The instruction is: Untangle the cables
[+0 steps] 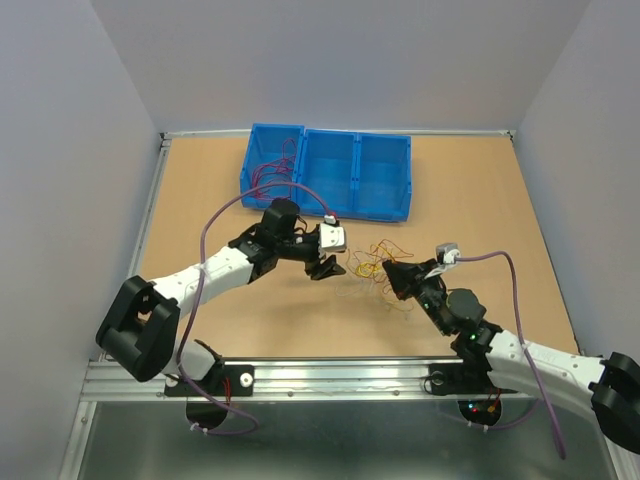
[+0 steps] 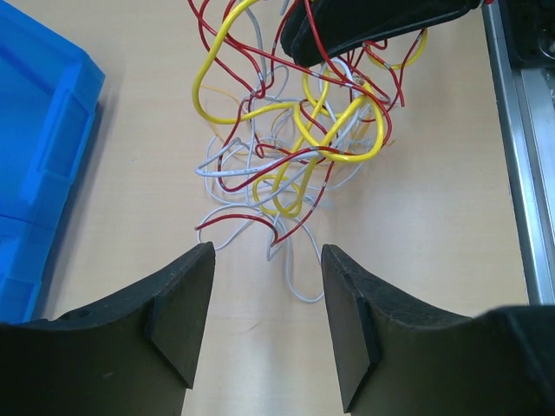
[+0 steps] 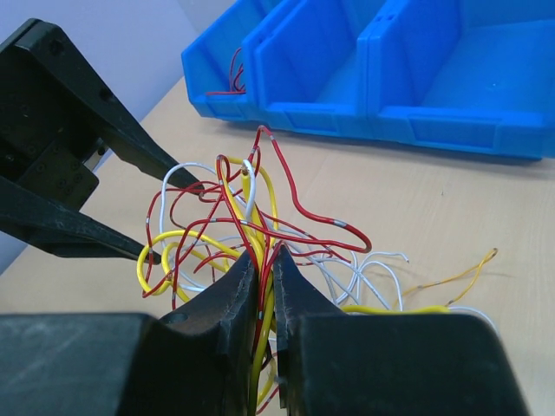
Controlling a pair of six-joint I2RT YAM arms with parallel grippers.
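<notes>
Cables (image 2: 299, 152) inside right jaws, just ahead of left jaws

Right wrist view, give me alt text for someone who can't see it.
The right gripper is shut on red and yellow strands of the cables tangled on the table. The left gripper stands open at left, blue bins behind.

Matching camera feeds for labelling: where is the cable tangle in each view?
Top external: cable tangle mid-table, between the left gripper and right gripper.
Left wrist: cable tangle upper centre, beyond the open jaws.
Right wrist: cable tangle centre-left, strands pinched in the shut jaws.
Shared landmark: blue bin, in all three views.
</notes>
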